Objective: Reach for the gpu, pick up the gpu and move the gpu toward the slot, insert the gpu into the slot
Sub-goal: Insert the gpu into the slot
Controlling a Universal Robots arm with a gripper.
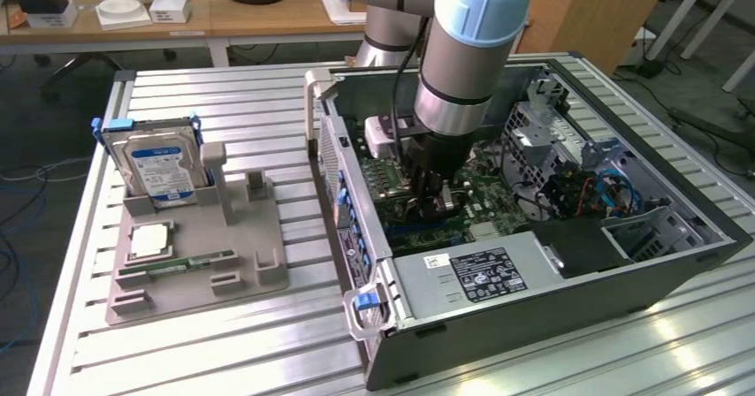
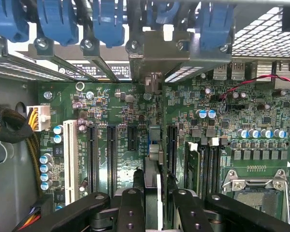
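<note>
**Card on edge above the board, and not much room for error**

The black two-fingered gripper (image 2: 152,203) is down inside the open black-and-grey computer case (image 1: 660,263), its fingers (image 2: 130,208) pinching the thin green circuit-board card with the silver end bracket (image 2: 153,159). The card stands edge-on between them, over the green motherboard (image 2: 116,116) and near its row of long black expansion slots (image 2: 111,154).

What worries me is alignment. If the card's lower edge sits a little off its slot, pressing down could jam it against the plastic or the small capacitors (image 2: 58,130) beside that row. The silver bracket (image 2: 157,53) reaches toward the case's rear wall, by the blue retaining clips (image 2: 108,24); it could catch there and tilt the card. A thin card pinched this way might also twist.

I can't tell whether the contact edge has met a slot; the fingers and card hide that. From the table (image 1: 236,334) side, the grey robot arm (image 1: 466,69) covers the grip only partly.
</note>
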